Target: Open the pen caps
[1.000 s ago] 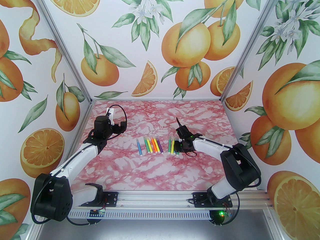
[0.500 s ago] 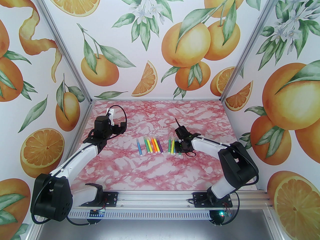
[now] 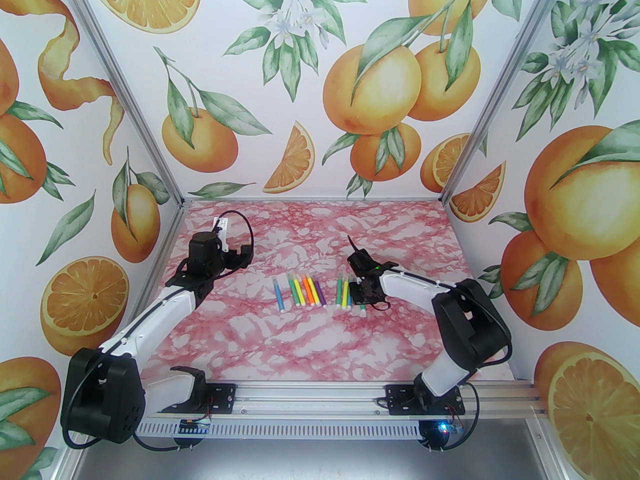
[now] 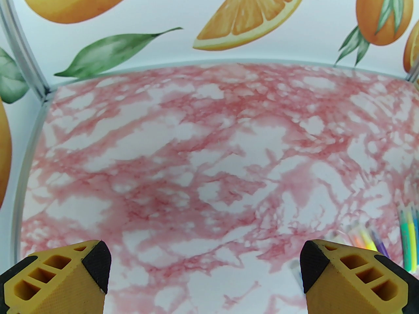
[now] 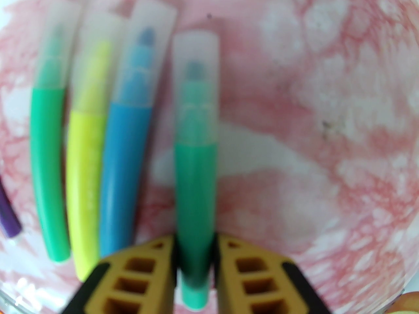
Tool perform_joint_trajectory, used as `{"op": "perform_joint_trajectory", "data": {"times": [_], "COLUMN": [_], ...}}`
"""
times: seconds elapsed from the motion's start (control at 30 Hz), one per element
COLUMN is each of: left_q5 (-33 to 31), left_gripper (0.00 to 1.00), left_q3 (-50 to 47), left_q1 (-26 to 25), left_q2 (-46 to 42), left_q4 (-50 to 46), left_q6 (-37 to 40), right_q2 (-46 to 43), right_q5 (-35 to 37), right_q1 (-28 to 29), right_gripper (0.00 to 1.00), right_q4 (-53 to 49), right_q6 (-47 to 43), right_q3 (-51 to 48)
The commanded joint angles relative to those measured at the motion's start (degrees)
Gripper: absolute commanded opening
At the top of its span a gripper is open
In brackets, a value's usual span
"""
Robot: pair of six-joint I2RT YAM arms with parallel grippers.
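Several pens lie side by side mid-table: a left group and a right group. My right gripper is shut on the barrel of a green pen, whose translucent cap points away from the fingers. Beside it lie a blue pen, a yellow pen and another green pen, all capped. From above, the right gripper sits low over the right group. My left gripper stands open over bare table at the left, holding nothing.
The pink marbled table is walled on three sides by orange-print panels with metal corner posts. A purple pen end shows at the far left of the right wrist view. The near edge carries an aluminium rail.
The right gripper has closed further onto the green pen and shifted slightly left and toward the near edge, pulling the pen out of line. The left arm has not moved.
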Motion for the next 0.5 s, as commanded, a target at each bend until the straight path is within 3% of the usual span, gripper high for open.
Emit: {"op": "perform_joint_trajectory", "data": {"times": [0.0, 0.47], "left_q5": [0.9, 9.4], "left_gripper": [1.00, 1.00], "left_q3": [2.8, 4.0], "left_q1": [-0.2, -0.2], "left_q2": [-0.6, 0.9], "left_q4": [-1.3, -0.7], "left_q6": [-1.0, -4.8], "right_q2": [1.3, -2.6], "right_q5": [2.7, 2.9], "right_q1": [0.0, 0.0], "right_gripper": [0.23, 0.12], "right_q4": [-2.6, -1.4], "right_q6": [-0.7, -0.1], "right_q3": [0.6, 1.6]}}
